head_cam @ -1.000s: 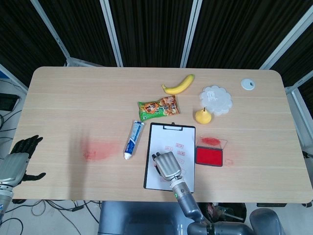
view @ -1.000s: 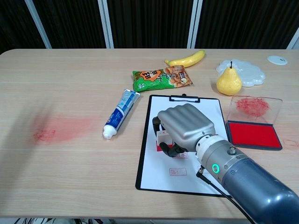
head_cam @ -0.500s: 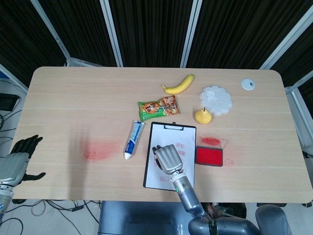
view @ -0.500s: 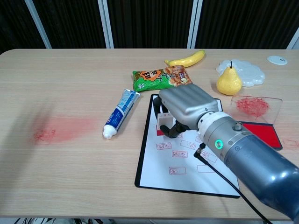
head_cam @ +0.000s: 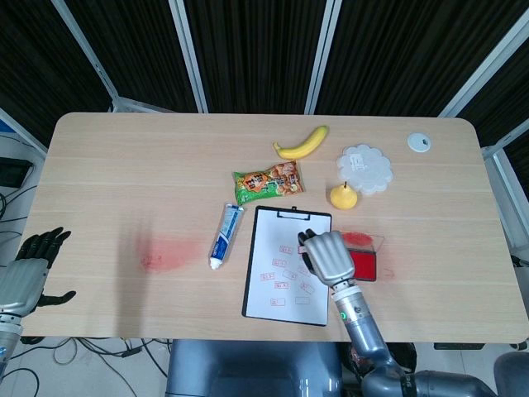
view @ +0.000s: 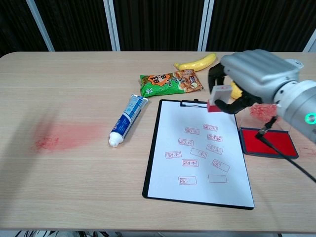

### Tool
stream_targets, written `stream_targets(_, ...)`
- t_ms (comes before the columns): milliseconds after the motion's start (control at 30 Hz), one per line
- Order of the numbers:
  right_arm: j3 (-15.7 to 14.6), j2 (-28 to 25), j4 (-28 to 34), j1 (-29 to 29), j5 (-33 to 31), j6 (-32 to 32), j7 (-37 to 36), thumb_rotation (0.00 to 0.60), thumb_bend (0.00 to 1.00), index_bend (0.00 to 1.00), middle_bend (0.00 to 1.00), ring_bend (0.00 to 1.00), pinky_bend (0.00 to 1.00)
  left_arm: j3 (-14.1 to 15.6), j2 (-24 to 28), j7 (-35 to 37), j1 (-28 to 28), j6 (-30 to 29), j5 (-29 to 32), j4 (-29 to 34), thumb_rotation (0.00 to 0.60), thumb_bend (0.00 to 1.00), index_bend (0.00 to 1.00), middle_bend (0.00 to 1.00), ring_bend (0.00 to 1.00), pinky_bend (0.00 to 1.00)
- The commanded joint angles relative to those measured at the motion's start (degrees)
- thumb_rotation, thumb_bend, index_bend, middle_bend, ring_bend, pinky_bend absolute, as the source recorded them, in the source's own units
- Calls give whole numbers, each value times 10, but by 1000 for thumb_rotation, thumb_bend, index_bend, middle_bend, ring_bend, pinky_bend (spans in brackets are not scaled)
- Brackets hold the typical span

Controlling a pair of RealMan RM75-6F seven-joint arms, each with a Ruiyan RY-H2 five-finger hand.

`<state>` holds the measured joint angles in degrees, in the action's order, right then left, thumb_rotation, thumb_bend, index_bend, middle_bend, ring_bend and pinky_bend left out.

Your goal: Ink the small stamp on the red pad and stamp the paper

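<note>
The small stamp [view: 220, 93] is in the right hand [view: 254, 76], lifted above the top right corner of the paper [view: 197, 158], between the clipboard clip and the red pad [view: 268, 141]. I judge it light and rigid, a little block easily twisted in a pinch, so it wants holding by its upper sides with the inked face left clear and level.

It looks like a pale block with a red underside, tilted slightly in the chest view.

The worktop [head_cam: 124, 182] carries the paper on its clipboard near the front edge, already bearing about ten red rectangular marks. The red pad lies just right of it, lid open. The right hand's fingers are curled in around the stamp. The left hand [head_cam: 29, 277] hangs off the left front corner, holding nothing, fingers loosely apart.
</note>
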<state>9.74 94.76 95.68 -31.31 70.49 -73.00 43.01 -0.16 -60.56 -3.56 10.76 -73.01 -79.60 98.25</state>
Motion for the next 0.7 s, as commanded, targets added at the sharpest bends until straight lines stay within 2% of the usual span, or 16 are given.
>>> stream_targets(33,-21,-56,23,34,16,-23,-40,600,787,933,870,887,879,0,-2,-1,-2,-4,-3,-1,600,16,0,0,0,0)
stream_targets(133,-33,-94,24,54,22,-31,-73,600,780,933,865,884,857,1,-4,-1,-4,-9,-7,-3,600,16,0,0,0,0)
stream_targets(300,-50,-123,6,81,20,-33,-122,600,744,933,834,849,776,1,-7,-1,-6,-12,-8,-2,600,17,0,0,0,0)
stream_targets(433,-63,-115,-44,98,13,-24,-163,600,737,933,830,846,773,1,-10,-8,-7,-16,-8,-4,600,16,0,0,0,0)
stream_targets(700,-62,-82,-121,109,3,-9,-206,600,690,933,812,836,772,-3,-14,-16,-9,-19,0,-5,600,17,0,0,0,0)
